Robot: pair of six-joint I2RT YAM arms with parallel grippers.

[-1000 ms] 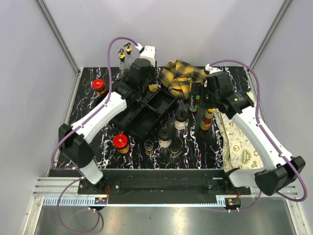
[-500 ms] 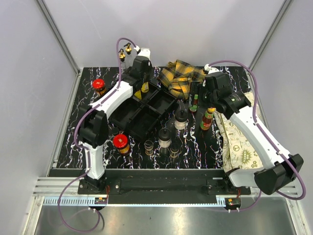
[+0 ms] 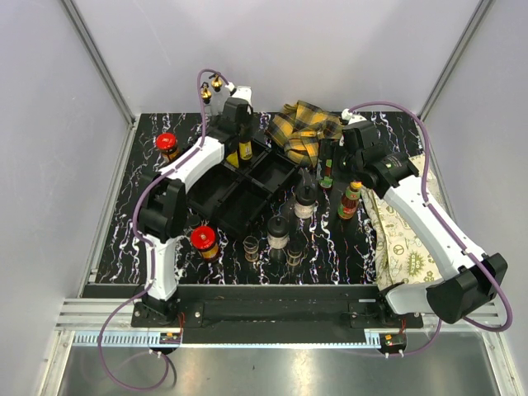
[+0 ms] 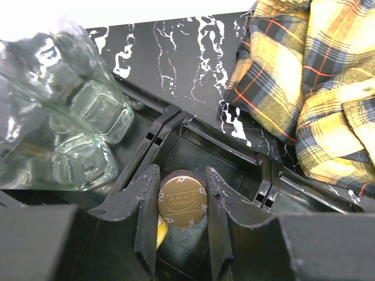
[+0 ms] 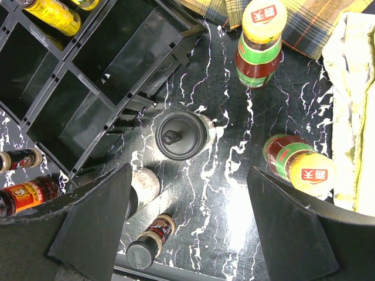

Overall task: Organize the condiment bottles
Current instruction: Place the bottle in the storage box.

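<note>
My left gripper is shut on a yellow bottle with a gold cap and holds it upright in the far compartment of the black divided tray. Two clear gold-spouted glass bottles stand just left of it. My right gripper is open and empty, hovering over bare table between a black-topped jar and two yellow-capped sauce bottles. Red-lidded jars stand left of the tray. Small shakers stand at the front.
The yellow plaid cloth lies bunched behind the tray. A cream patterned cloth lies along the right edge. Yellow bottles stand in a tray compartment in the right wrist view. Grey walls close in the table.
My left arm still holds the gold-capped bottle in the tray's far compartment. My right gripper has shifted slightly to the left.
</note>
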